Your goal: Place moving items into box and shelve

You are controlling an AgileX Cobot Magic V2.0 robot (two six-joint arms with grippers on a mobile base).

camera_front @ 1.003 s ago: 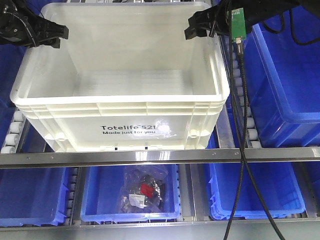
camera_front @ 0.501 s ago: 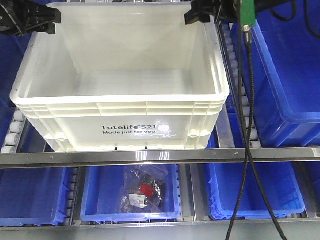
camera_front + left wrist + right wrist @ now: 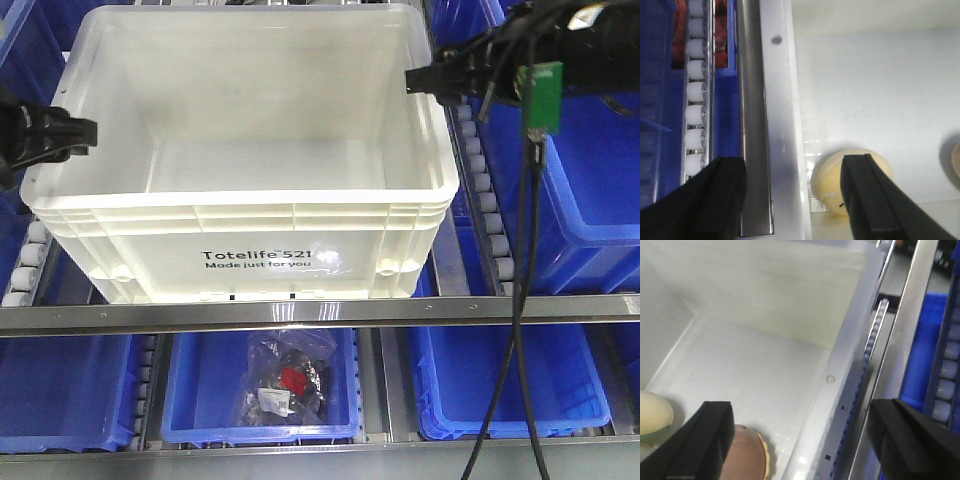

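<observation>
The box, a large white tote printed "Totelife 521", sits on the shelf's roller rails behind a metal crossbar, with blue bins beside and below it. The left gripper and the right gripper flank the tote's left and right walls, and each wrist view shows released jaws straddling the adjacent rim with nothing held between them. Inside the box, on its floor, rest the pale cream-yellow fruit against the left wall and the reddish-brown fruit near the right wall.
</observation>
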